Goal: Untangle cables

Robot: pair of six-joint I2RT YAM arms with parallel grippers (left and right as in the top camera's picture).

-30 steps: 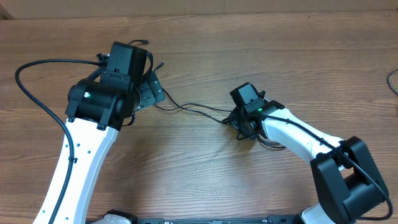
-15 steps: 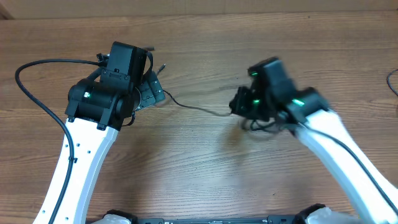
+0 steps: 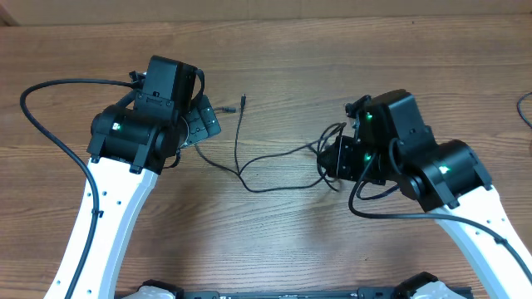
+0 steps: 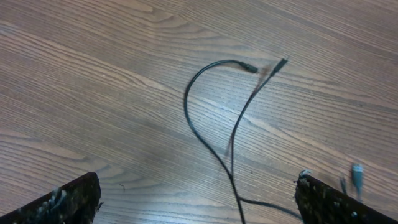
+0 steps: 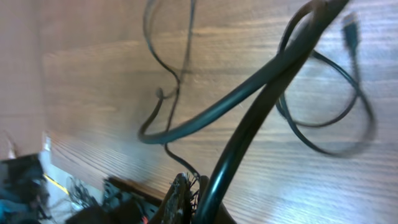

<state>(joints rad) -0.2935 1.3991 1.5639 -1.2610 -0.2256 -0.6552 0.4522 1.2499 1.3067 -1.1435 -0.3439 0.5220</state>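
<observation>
- Cables (image 3: 237, 149) sprawl on the table (image 3: 274, 249) between the two arms. One strand runs from a plug end (image 3: 243, 101) on the far side toward the near side, then bends right into a bunch at the right gripper (image 3: 337, 158).
- Left gripper (image 4: 205, 198) hangs just left of the strands with its fingers spread wide. Nothing is between them except a cord lying on the wood below.
- The right gripper sits in the bunch. I cannot tell whether it is pinched on a cord, because its own view is blurred and blocked by a loop of cord close to the camera.
- To do this step well, I judge: pinch a single strand close to its free plug. Draw it slowly away from the bunch, low over the wood, and check that the crossing loosens rather than tightens.
- Count: two arms and two grippers. At least two thin strands, meeting near the middle. The left wrist view shows two plugs close together, a dark plug (image 4: 249, 67) and a paler plug (image 4: 281, 61).
</observation>
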